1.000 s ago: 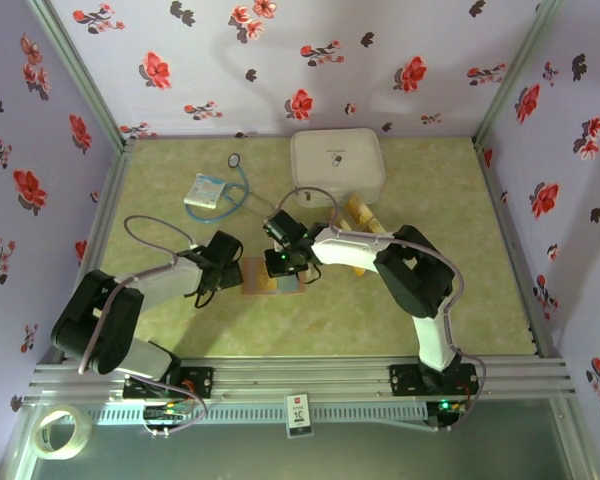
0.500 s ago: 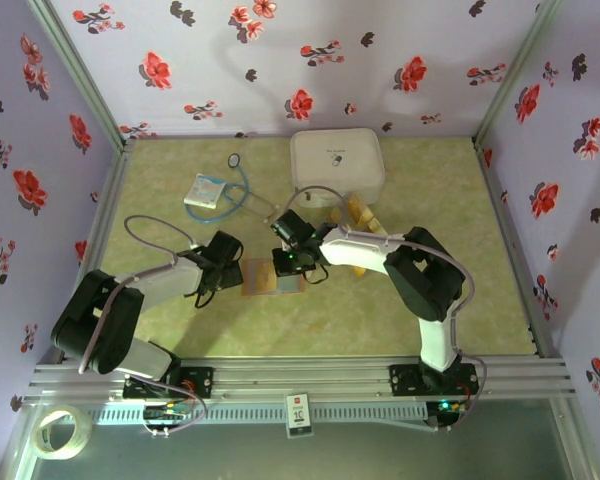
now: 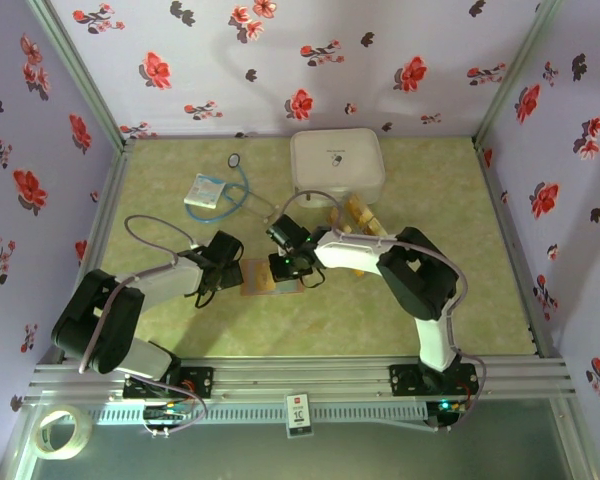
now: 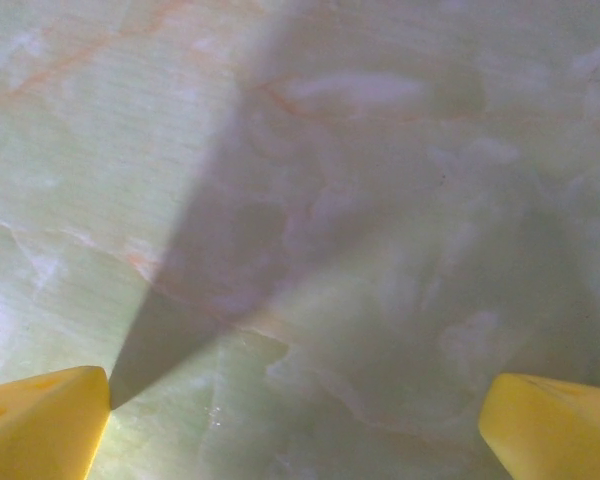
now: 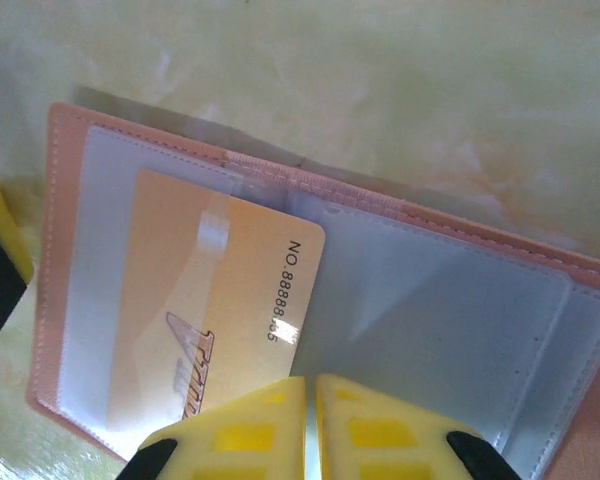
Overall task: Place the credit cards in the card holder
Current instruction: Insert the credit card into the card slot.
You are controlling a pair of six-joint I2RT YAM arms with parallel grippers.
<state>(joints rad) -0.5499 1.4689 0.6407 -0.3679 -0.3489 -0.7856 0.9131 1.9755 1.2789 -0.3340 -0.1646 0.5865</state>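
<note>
The card holder [image 5: 450,300] lies open and flat on the table, reddish-brown rim around greyish clear pockets; in the top view the card holder [image 3: 263,278] sits between the two grippers. One golden credit card [image 5: 210,290], printed "NO.88888", rests on its left half, partly under the clear pocket. My right gripper [image 5: 310,385] is shut just above the card's near edge, with nothing visible between the fingers. Wooden blocks [image 3: 358,213] lie by the white case. My left gripper [image 4: 295,400] is open over bare table, just left of the holder; in the top view the left gripper [image 3: 223,262] is low.
A large white rounded case [image 3: 337,165] stands at the back centre. A white-blue packet [image 3: 205,190] and a blue cable loop [image 3: 242,185] lie at the back left. Flowered walls close in the table on three sides.
My right gripper shifted slightly right over the holder, then back a little to the left. The left arm has stayed put.
</note>
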